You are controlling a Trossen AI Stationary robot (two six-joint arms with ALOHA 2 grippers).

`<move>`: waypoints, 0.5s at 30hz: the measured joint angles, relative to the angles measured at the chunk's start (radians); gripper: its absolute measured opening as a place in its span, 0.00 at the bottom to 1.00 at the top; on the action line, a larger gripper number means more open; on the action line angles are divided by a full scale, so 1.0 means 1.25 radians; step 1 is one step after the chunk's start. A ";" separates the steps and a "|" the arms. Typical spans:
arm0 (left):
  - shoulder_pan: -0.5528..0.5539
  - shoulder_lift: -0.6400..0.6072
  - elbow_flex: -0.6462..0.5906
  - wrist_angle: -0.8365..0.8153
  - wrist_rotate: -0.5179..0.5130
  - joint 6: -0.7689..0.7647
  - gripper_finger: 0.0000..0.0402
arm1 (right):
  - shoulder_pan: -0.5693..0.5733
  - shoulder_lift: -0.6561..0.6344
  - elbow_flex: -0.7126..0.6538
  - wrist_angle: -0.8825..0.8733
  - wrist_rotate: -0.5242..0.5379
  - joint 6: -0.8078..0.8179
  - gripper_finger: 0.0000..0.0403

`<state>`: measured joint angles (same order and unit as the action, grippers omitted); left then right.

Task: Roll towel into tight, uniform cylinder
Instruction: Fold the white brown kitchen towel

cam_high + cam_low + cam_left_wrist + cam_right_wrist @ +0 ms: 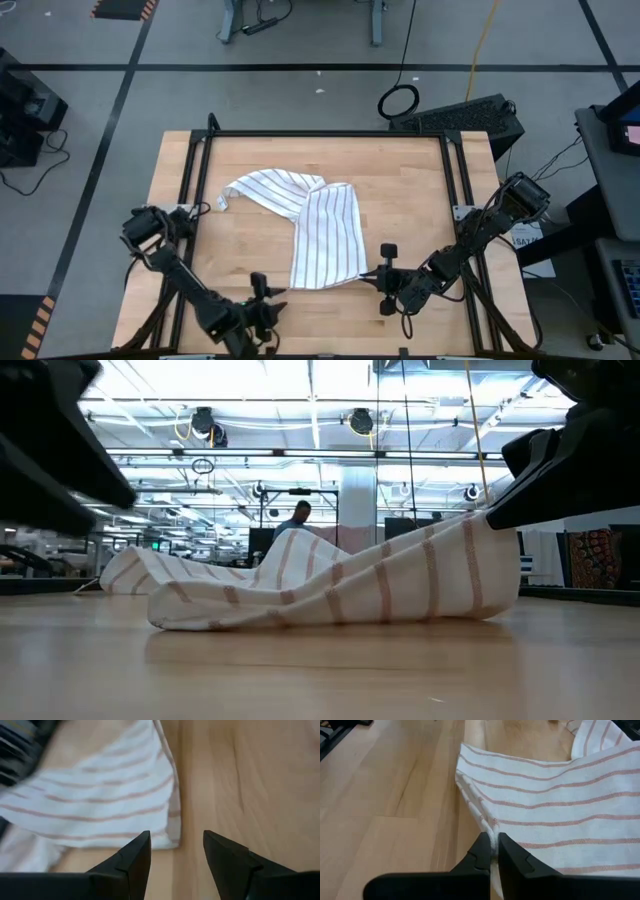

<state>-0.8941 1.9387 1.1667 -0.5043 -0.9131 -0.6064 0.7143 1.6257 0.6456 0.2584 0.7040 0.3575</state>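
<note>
**Towel still loose, no roll started**

From the high view we see the towel [310, 228] lying crumpled near the middle of the wooden surface [410, 190], one part folded over toward the left arm's side and a longer flap running down to the near edge. The right end effector [374, 277] sits at the towel's near corner; the left end effector [268, 297] waits just off the towel's other near corner, apart from the cloth.

In the low view we see the towel [330, 580] as a slack heap, one end lifted off the surface [320, 670] under a dark arm part at the picture's right. No coil shows anywhere.

In the left wrist view, our left end effector [175, 850] stands released, its two fingers spread with bare wood between them; the towel's corner [100, 800] lies just beyond one finger, untouched.

In the right wrist view, our right end effector [492, 851] is clenched on the towel's [560, 800] bunched edge, the cloth pinched between the tips.

We judge the task barely begun: the towel needs flattening, then rolling from one end. All of the rolling remains.
</note>
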 joint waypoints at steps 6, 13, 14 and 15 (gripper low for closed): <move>-0.003 0.021 -0.007 -0.001 -0.010 0.060 0.46 | 0.001 0.000 0.000 0.001 -0.002 -0.003 0.01; 0.037 0.070 -0.009 0.008 0.028 0.236 0.46 | 0.001 0.000 0.000 0.002 -0.002 -0.021 0.01; 0.042 0.072 -0.009 0.009 0.027 0.247 0.46 | 0.001 0.000 0.000 0.002 -0.001 -0.021 0.01; 0.047 0.073 -0.008 0.010 0.027 0.255 0.46 | 0.001 0.000 0.000 0.003 -0.001 -0.022 0.01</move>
<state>-0.8351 2.0296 1.1561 -0.4915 -0.8787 -0.2874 0.7151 1.6257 0.6456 0.2625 0.7034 0.3305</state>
